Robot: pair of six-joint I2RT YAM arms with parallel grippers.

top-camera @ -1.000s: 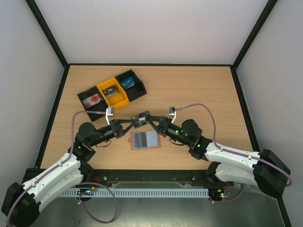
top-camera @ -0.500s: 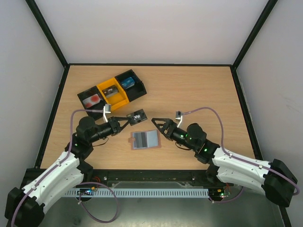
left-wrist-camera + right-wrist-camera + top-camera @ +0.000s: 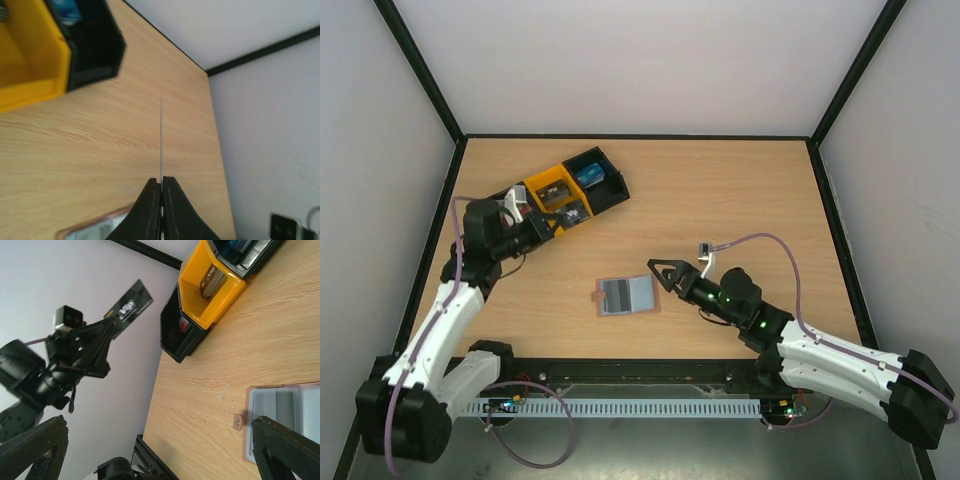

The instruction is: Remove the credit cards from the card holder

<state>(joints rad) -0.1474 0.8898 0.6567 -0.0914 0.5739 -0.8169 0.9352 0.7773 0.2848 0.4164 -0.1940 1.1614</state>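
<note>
Left claw (image 3: 160,181) pinches card (image 3: 161,131) edge-on near tray (image 3: 100,55), likely the drop spot; we centre over a section, then release. Right claw (image 3: 658,277) spread beside holder (image 3: 625,296).

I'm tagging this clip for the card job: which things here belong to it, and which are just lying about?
Belong to the job: credit card, pinched in the left gripper; card holder, lying open and flat; right gripper, open beside the holder.
Lying about: nothing; the black-and-yellow tray belongs to the job too: the card is held close to it, so it may be a drop spot.
</note>
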